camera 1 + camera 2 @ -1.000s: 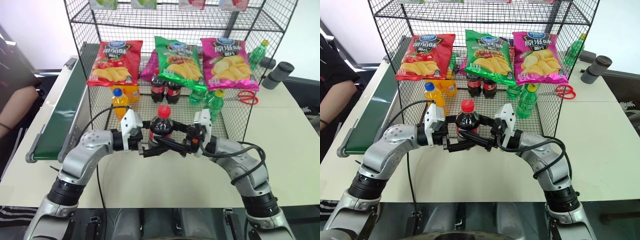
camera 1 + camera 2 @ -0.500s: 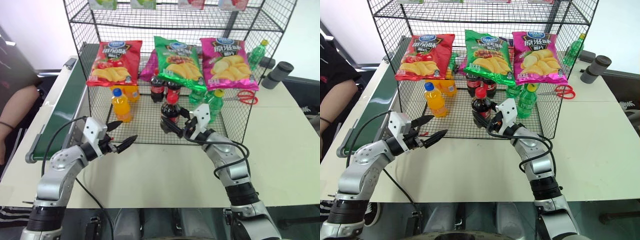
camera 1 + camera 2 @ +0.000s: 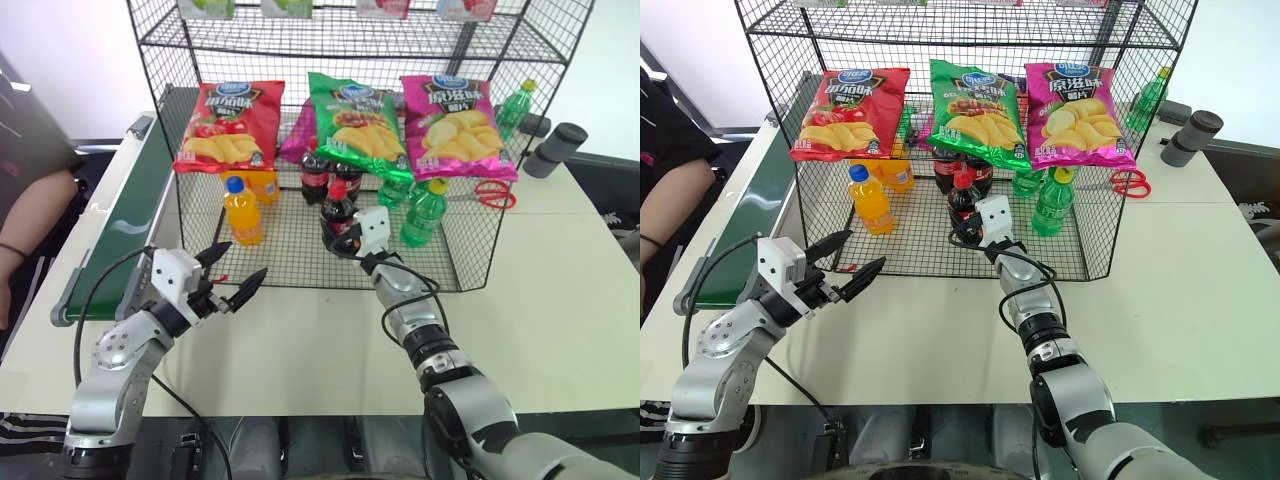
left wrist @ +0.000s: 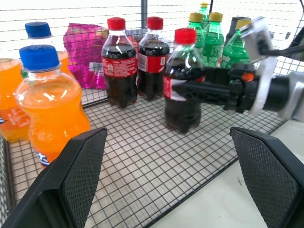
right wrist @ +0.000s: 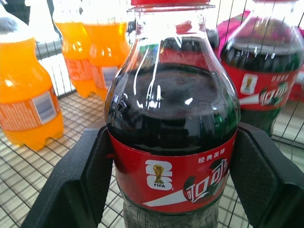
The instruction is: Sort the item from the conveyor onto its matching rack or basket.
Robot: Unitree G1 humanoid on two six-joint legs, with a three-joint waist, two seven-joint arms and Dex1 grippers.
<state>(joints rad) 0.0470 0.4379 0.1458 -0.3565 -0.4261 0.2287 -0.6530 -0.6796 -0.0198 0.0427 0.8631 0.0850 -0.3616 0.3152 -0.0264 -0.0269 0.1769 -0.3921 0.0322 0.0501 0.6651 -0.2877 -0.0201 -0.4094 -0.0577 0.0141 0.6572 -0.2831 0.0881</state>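
Left claw (image 3: 232,288) spread, empty, over the worktop (image 3: 320,340) in front of the rack (image 3: 470,262).

Right claw (image 4: 190,88) pinches the cola bottle (image 3: 338,212) at its label; the bottle is upright inside the rack, base at or just above the mesh floor; contact not clear.

Behind it: two more colas (image 4: 135,59), same kind.

Judgement: seat the base flat on the mesh, stay short of the rear pair, let go, back straight out so the fingers don't tip it.

cola bottle (image 3: 337,213): inside rack (image 3: 470,255), before two others
conveyor (image 3: 120,230): left of rack
rack: on worktop (image 3: 560,300)
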